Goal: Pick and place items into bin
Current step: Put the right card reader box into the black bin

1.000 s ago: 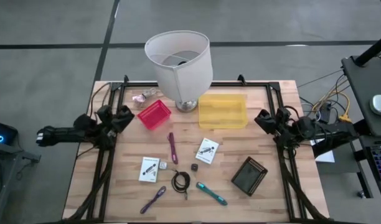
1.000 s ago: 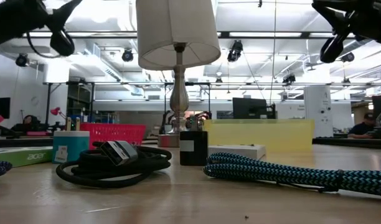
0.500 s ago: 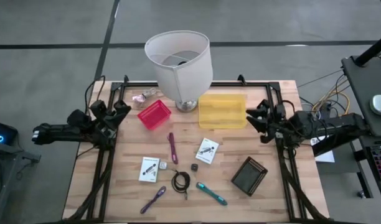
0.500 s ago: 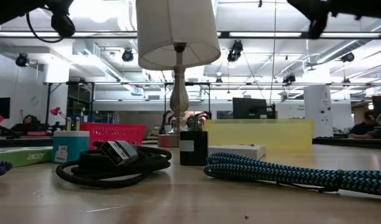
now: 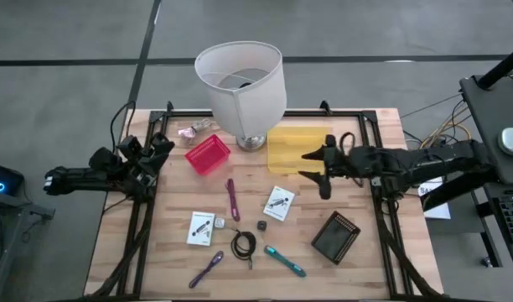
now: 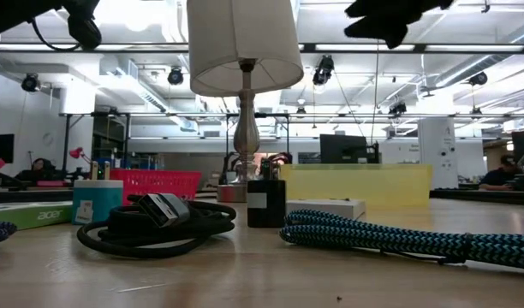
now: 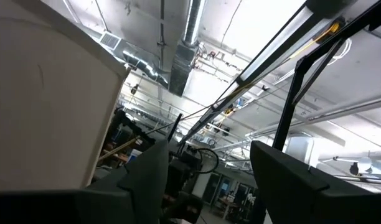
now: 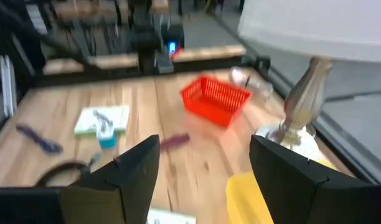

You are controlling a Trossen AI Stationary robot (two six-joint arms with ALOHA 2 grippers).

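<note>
A red basket [image 8: 215,99] sits beside the lamp base [image 8: 297,115], clear of the open end effector [image 8: 203,180] fingers.

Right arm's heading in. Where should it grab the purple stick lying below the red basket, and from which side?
Grip the purple stick mid-shaft, coming straight down. It lies flat, running away from the red basket, so the open right gripper should probably close across its narrow width.
</note>
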